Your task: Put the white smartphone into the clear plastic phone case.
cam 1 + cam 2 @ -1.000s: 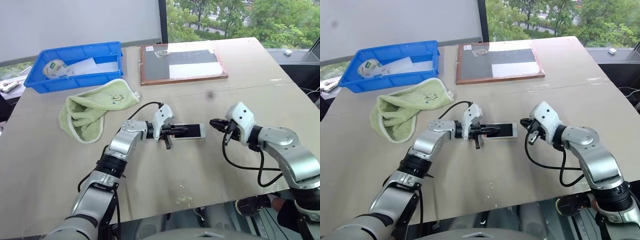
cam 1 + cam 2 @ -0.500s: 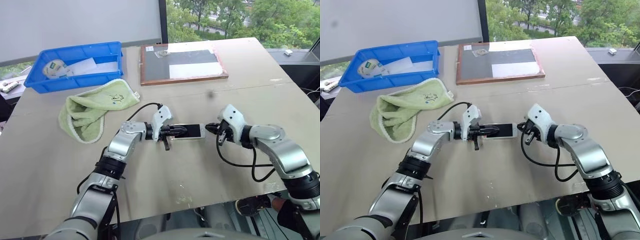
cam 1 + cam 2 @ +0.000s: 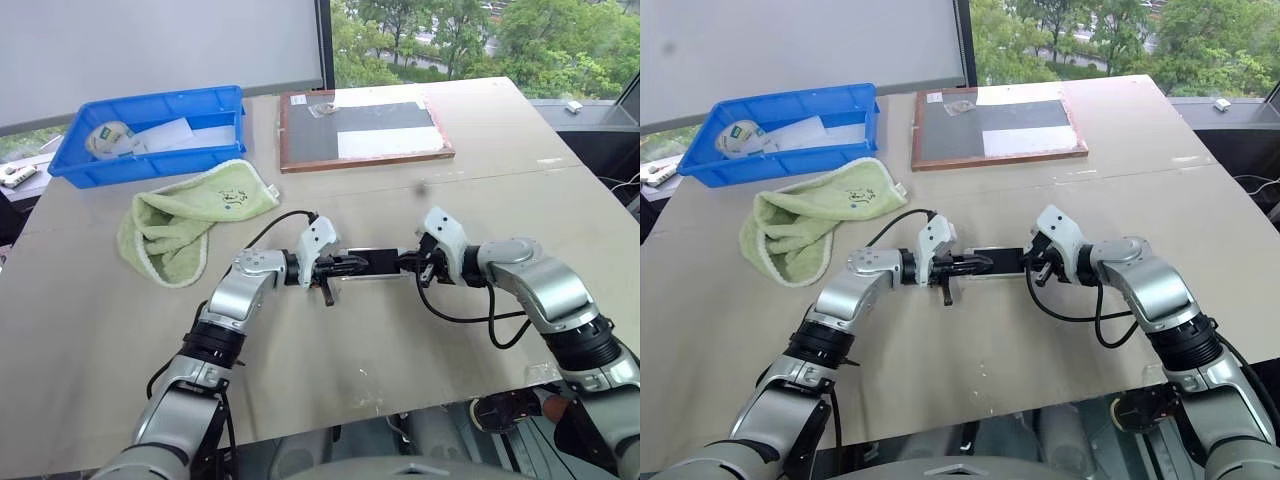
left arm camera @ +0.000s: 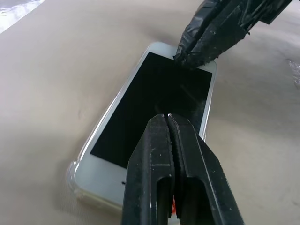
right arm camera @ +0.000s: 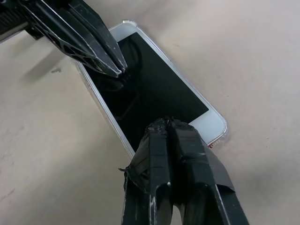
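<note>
The white smartphone (image 3: pixel 378 262) lies screen up in the middle of the table, between my two grippers. It sits inside the clear plastic phone case (image 4: pixel 75 171), whose thin glinting rim shows around the phone's edge (image 5: pixel 221 135). My left gripper (image 3: pixel 345 264) is shut, its tip over the phone's left end, low on the dark screen (image 4: pixel 154 93). My right gripper (image 3: pixel 408 260) is shut too, its taped tip (image 4: pixel 187 54) on the white bezel at the phone's right end. Neither gripper clasps anything.
A green towel (image 3: pixel 190 220) lies to the left behind my left arm. At the far left stands a blue bin (image 3: pixel 150 130) with paper and a tape roll. A dark wood-framed board (image 3: pixel 365 130) lies at the back centre. The table's front edge (image 3: pixel 400 400) is close.
My right gripper has moved left and down from clear of the phone onto its right end. The left gripper has stayed on the phone's left end.
</note>
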You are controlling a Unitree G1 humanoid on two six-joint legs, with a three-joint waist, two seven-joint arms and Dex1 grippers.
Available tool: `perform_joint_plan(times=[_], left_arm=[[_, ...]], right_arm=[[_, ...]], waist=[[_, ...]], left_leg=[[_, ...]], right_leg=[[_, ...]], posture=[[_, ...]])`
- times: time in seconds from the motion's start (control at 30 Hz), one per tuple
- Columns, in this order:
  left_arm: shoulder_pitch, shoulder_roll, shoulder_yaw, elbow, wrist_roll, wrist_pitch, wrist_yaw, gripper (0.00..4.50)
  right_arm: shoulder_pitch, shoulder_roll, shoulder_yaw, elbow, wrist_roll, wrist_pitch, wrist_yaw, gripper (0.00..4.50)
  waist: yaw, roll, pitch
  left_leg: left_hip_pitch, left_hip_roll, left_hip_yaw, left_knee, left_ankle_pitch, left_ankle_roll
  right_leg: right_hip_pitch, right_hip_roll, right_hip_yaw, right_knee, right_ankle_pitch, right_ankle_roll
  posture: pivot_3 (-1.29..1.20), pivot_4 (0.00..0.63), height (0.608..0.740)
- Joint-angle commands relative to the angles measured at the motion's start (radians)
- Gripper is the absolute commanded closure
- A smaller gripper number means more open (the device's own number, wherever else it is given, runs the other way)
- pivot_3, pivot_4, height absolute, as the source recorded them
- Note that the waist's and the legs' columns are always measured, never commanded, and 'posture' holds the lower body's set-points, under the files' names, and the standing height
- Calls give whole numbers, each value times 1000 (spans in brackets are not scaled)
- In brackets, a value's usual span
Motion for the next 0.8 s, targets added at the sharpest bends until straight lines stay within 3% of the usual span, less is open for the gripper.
perform_joint_plan(times=[0.03, 0.17, 0.37, 0.5, 0.8], left_arm=[[21, 4, -12, -8, 16, 17, 13, 4418], [25, -1, -13, -11, 16, 18, 22, 4418], [37, -10, -15, -29, 14, 30, 32, 4418], [44, -11, -12, -45, 11, 40, 38, 4418], [54, -12, -9, -54, 7, 50, 49, 4418]], right_arm=[[19, -41, 80, 87, -35, 99, 16, 4500], [-2, -57, 159, 137, -41, 136, 63, 4500], [-4, 2, 301, 378, -128, 113, 71, 4500], [18, 28, 308, 471, -170, 81, 71, 4500], [55, 28, 298, 417, -208, 3, 113, 4500]], waist=[[0, 0, -3], [5, -1, -8], [3, -7, -35], [4, -12, -51], [4, -11, -64]], left_leg=[[0, 0, 0, 0, 0, 0], [1, 0, 0, 0, 0, 0], [10, 0, -1, -1, 0, 0], [35, 2, -8, -5, -6, -4], [37, 1, -12, -11, -7, -5]], right_leg=[[0, 0, 0, 0, -1, 1], [2, 0, -1, 0, -2, 3], [10, 0, -2, -1, -3, 3], [35, -2, -2, -3, -20, 9], [38, -10, -5, -3, -24, 10]], posture=[[0, 150, 740], [0, 150, 740], [0, 150, 740], [0, 150, 740], [0, 150, 740]])
